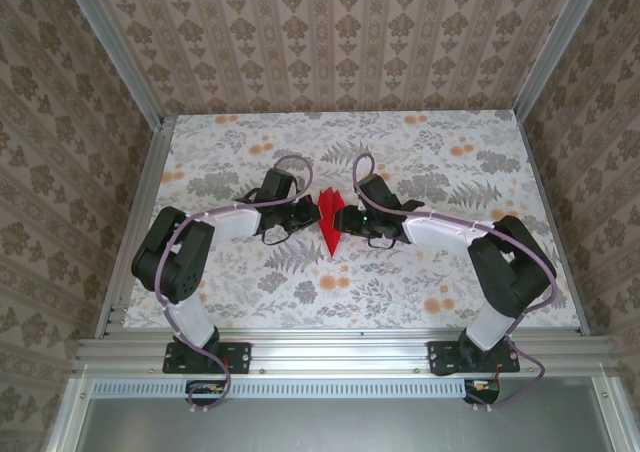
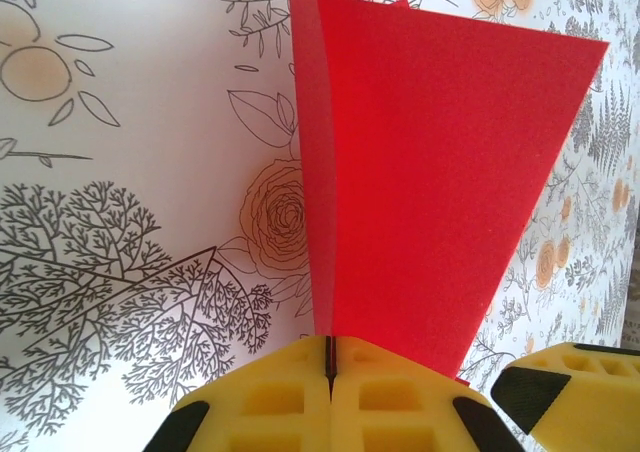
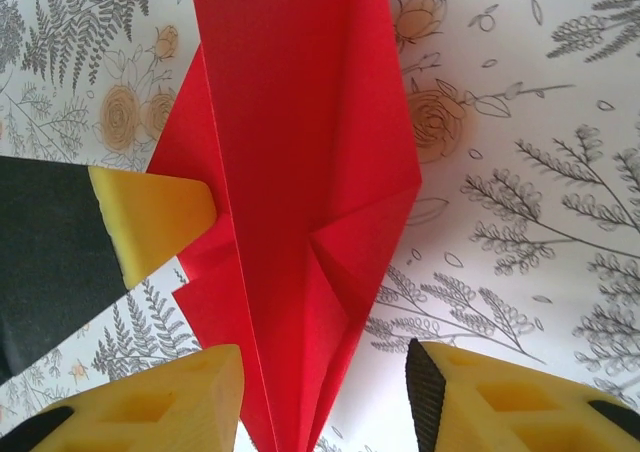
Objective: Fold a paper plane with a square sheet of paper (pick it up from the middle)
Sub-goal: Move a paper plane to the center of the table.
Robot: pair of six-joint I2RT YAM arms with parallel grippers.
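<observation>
Plane (image 1: 327,222) sits near the middle of the table (image 1: 420,282), nose toward 6 o'clock in the top view, with an arm on each side of it. My left gripper (image 2: 329,360) comes in from 9 o'clock. Its jaws are pressed fully together on the upright centre fold, and one wing stands up above them. My right gripper (image 3: 322,382) comes in from 3 o'clock. Its jaws are apart and straddle the narrow end of the paper without a firm hold on it. The pad at 7 o'clock in its wrist view is almost against the red edge, while the one at 5 o'clock is well clear.

My worry is that uneven gap. If the jaws close from here, the near pad would meet the paper first and push the layers sideways, so they'd crumple, not pinch flat. The two grippers are also very close, and a small sideways move could knock fingers together. Any opposing pull could tear the thin sheet at the left pinch.
</observation>
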